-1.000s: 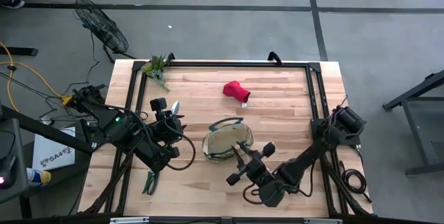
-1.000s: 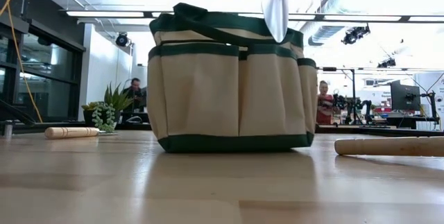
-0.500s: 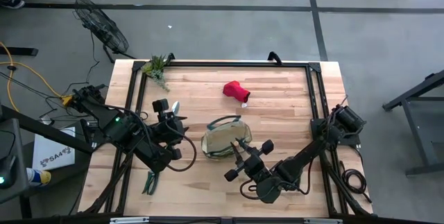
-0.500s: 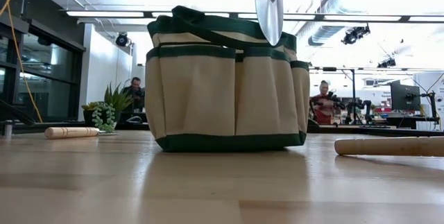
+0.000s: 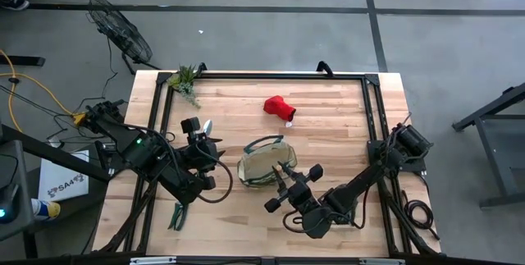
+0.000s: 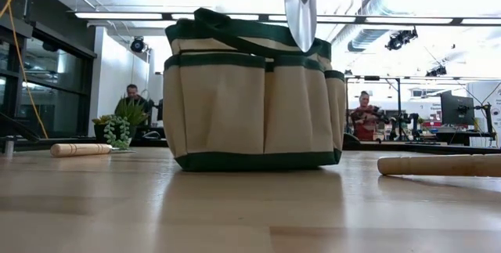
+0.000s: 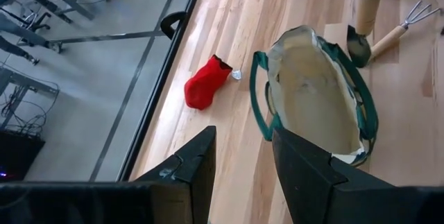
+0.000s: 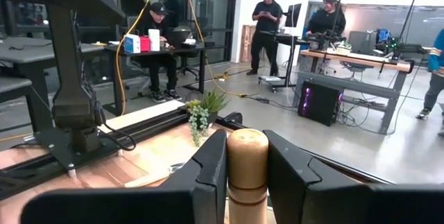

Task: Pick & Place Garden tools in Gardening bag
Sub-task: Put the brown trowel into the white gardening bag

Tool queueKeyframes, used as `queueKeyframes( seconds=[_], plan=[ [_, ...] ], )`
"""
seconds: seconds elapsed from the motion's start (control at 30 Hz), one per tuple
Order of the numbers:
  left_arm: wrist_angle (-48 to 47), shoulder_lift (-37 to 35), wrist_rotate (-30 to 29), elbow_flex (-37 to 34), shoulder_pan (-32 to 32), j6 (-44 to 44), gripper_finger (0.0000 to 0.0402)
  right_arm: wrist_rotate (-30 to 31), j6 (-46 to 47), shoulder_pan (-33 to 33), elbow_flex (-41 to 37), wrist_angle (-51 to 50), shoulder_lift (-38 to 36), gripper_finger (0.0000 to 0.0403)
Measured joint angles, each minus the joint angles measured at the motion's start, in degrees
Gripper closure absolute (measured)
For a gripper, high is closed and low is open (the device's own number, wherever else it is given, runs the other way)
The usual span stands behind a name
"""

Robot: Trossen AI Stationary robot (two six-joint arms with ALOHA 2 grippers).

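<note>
In the high view, a green-handled pruner [image 5: 177, 214] lies at the lower left of the tabletop [image 5: 328, 109], below my left arm. My left jaws [image 5: 206, 134] sit left of centre, with a silver pointed blade showing at them; in the left wrist view my fingers [image 7: 198, 165] stand apart with nothing visible between them, so I cannot tell whether they grip anything. The plant sprig [image 5: 185, 79] is at the upper left corner. The gardening bag [image 5: 264, 163] stands at centre, mouth open. The red glove [image 5: 279, 107] lies above it. My right jaws [image 5: 285, 173] are clenched on a trowel's wooden handle [image 8: 247, 163], its silver blade [image 6: 300, 12] hanging point-down at the bag's rim.
</note>
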Motion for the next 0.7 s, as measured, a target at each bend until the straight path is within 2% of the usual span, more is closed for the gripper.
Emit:
queueKeyframes(
  seconds=[0.2, 0.53, 0.7],
  plan=[
    [0.25, 0.00, 0.03, -0.02, 0.00, -0.01, 0.0266, 0.03, -2.95, -0.06, 0.00, 4.23, -0.02, 0.0340],
    [0.23, 0.00, 0.07, 0.00, 0.00, -0.03, 0.0266, 0.04, -15.52, 2.61, 0.00, 16.55, -0.02, 0.0340],
    [0.23, 0.00, 0.07, -0.02, 0.00, -0.05, 0.0266, 0.04, -17.79, 2.99, 0.00, 17.79, -0.02, 0.0340]
  ],
)
